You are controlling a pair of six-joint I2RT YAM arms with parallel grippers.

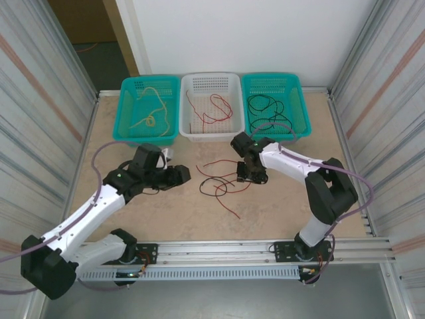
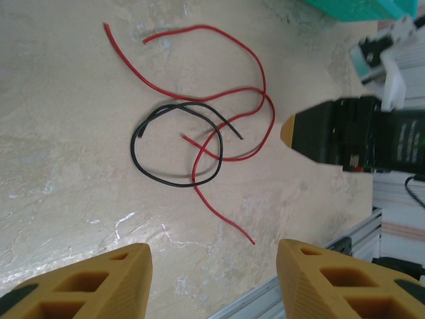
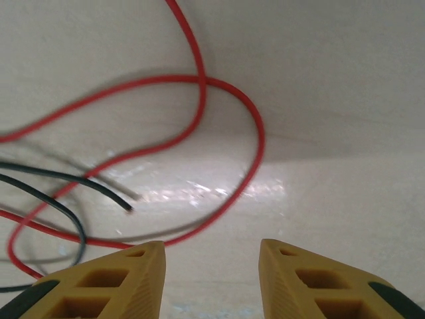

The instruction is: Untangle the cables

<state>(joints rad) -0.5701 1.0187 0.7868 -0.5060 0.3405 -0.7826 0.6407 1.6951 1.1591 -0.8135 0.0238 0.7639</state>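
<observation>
On the bench (image 1: 279, 212), my right end effector (image 3: 211, 244) and left end effector (image 2: 214, 246) hover released near the tangled cables (image 3: 261, 143).

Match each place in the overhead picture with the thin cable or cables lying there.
Places:
1. left teal plastic basket
2. white plastic basket
3. right teal plastic basket
4. beige tabletop in front of the baskets

Cables:
A. thin black cable, alone
B. tangled red and black cables
C. thin yellowish-tan cable
D. thin red cable, alone

Pairs: 1-C, 2-D, 3-A, 4-B.
</observation>
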